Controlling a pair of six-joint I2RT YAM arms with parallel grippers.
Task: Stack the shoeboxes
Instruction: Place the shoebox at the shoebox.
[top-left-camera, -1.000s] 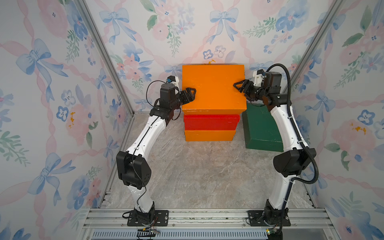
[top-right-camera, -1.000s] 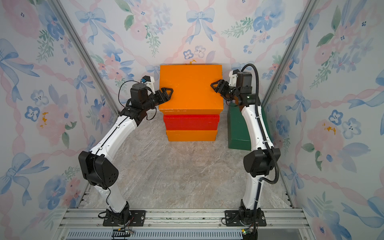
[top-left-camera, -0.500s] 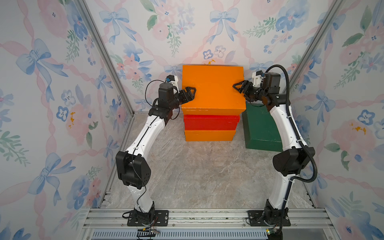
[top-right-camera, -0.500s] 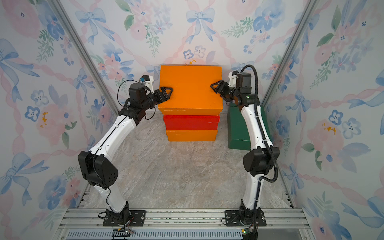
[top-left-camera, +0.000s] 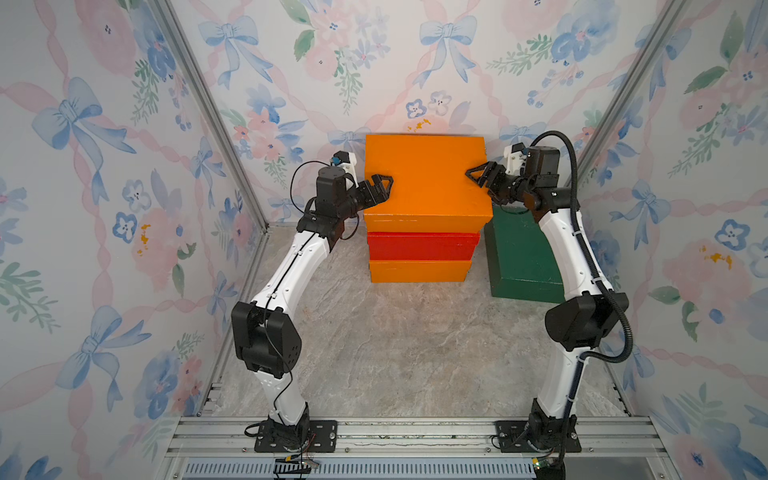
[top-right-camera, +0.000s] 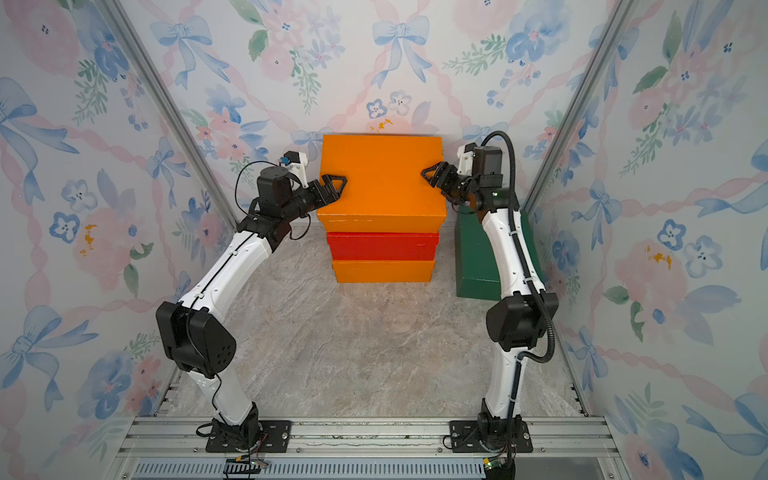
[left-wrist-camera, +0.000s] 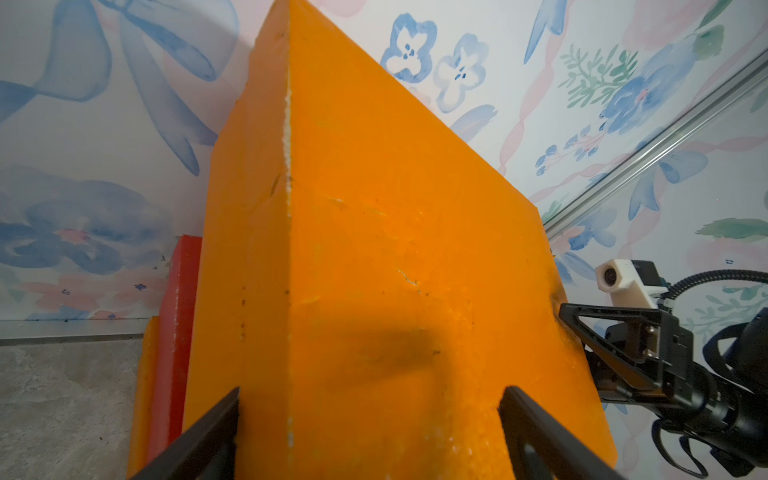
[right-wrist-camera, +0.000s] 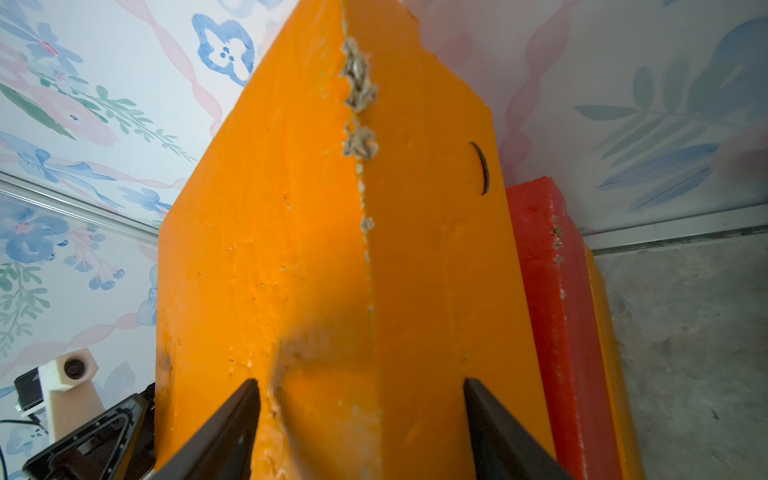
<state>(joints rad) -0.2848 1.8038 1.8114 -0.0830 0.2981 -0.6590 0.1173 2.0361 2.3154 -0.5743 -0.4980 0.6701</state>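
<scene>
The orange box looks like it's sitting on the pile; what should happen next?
Probably open the right pincer too: the top orange box sits on the red box, the left pincer gapes open, and the green box waits beside the stack.

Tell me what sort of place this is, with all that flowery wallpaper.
Probably a staged robot test booth, not a real room: wallpapered panels sit in aluminium frame posts, two arms are bolted to a metal base rail, and painted shoeboxes serve as props.

Right arm (top-left-camera: 569, 249) hides green shoebox's (top-left-camera: 519, 257) far side.
</scene>
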